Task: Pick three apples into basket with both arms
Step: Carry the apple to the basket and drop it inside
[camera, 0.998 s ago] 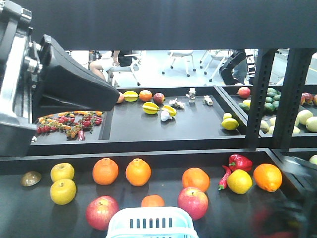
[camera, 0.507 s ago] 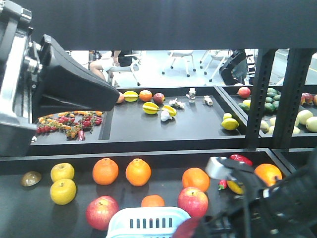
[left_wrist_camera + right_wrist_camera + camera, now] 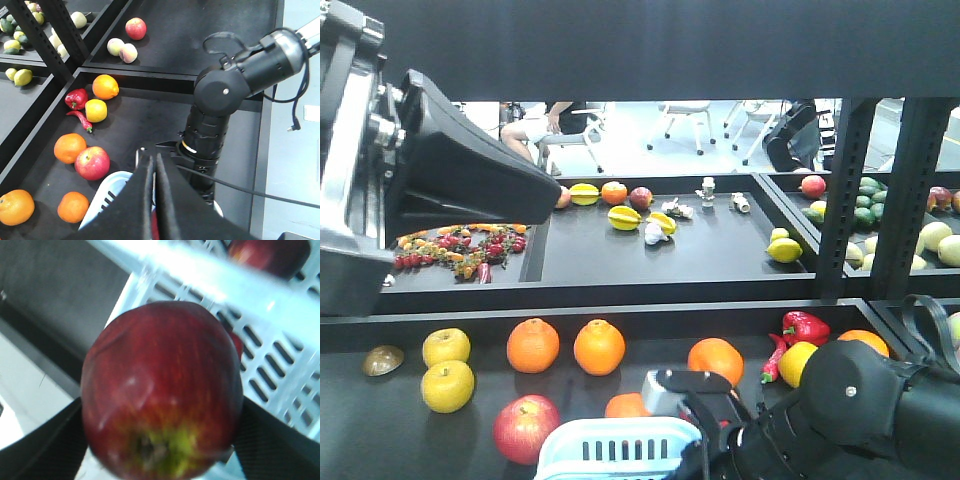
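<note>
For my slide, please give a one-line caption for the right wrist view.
Right pincer holding a red apple above the pale blue basket, where another apple already lies.

My right claw (image 3: pixel 160 440) grips a red apple (image 3: pixel 160 390) mid-frame; pale aqua basket (image 3: pixel 280 360) fills the upper right.

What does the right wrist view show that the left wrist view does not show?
Only the right wrist view shows the dark red apple clamped in the right gripper, just over the basket.

Only the left wrist view shows the red pepper, the oranges, another apple on the black table, and the closed left gripper.

Both show the pale blue basket.
</note>
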Robot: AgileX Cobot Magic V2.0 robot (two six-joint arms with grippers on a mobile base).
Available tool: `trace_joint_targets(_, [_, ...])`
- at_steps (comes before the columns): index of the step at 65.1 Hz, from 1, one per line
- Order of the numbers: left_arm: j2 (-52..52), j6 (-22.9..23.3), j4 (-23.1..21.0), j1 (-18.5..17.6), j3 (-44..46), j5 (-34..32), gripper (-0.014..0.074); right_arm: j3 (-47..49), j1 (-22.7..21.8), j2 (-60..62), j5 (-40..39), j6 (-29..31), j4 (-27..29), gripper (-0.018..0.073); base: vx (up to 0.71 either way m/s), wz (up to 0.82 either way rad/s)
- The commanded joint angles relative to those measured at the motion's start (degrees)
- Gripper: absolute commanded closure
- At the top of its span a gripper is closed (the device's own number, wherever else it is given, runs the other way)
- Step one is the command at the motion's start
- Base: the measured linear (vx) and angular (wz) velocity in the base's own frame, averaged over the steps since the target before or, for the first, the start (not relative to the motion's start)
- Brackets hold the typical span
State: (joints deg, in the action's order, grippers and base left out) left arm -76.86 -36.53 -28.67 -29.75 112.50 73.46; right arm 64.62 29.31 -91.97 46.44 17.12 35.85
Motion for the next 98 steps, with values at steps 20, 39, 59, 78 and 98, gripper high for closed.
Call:
trace_joint_targets(20, [1.13, 0.59, -1.97, -0.26, 1.37, -2.00, 0.0604, 1.62, -0.07, 2.30, -1.35, 0.44, 3.56, -0.0145, 0.00, 0.00])
trace_joint_targets(39, [1.13, 0.59, -1.97, -0.26, 1.37, -2.00, 0.0604, 3.64, -0.32, 9.33, 4.60, 0.44, 1.54, 0.0249, 0.00, 0.00])
trace_joint_targets(59, [1.13, 0.59, -1.97, -0.26, 1.37, -2.00, 0.0604, 9.45, -0.47, 17.23, 5.17, -13.70, -28.53, 0.0568, 0.00, 0.00])
trace_joint_targets(78, [1.13, 0.59, -1.97, -0.26, 1.37, -2.00, 0.0604, 9.85, -0.47, 18.20, 8.01, -27.11, -52.12, 0.0562, 0.00, 0.00])
trace_joint_targets(98, [1.13, 0.59, -1.97, -0.26, 1.37, -2.00, 0.0604, 9.85, -9.05, 18.22, 5.50, -25.05, -40.33, 0.0561, 0.00, 0.00])
